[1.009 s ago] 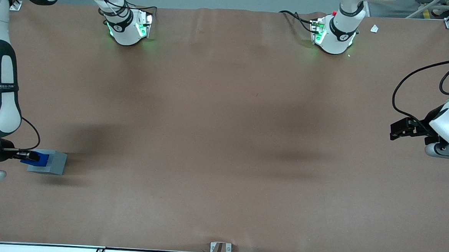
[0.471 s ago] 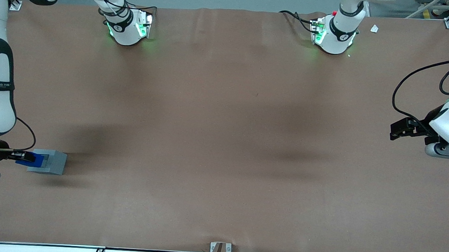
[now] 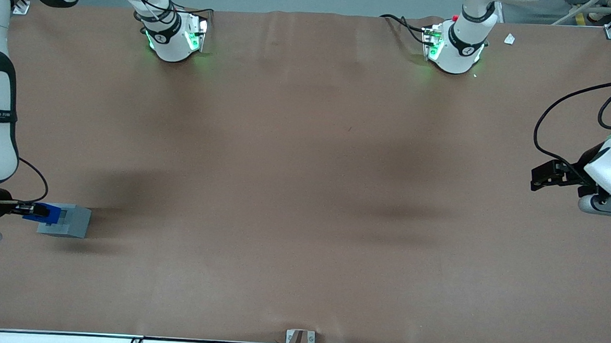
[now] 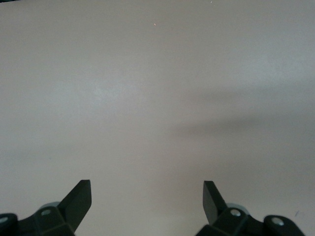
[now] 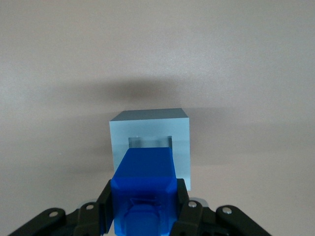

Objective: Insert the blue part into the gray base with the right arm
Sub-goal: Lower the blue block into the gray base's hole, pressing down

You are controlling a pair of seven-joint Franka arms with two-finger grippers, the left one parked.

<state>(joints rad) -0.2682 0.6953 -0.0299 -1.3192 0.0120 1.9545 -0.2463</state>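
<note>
Claw (image 5: 142,216) grips the glossy blue block (image 5: 145,182), its end just above the square recess of the boxy matte gray block (image 5: 150,129) on the brown tabletop (image 3: 304,192).

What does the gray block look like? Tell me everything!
The gray base is a light gray, boxy block that looks like plastic, sitting flat on the brown table at the working arm's end. Its top has a square recess. The blue part, held by the gripper, hovers just above that recess.
</note>
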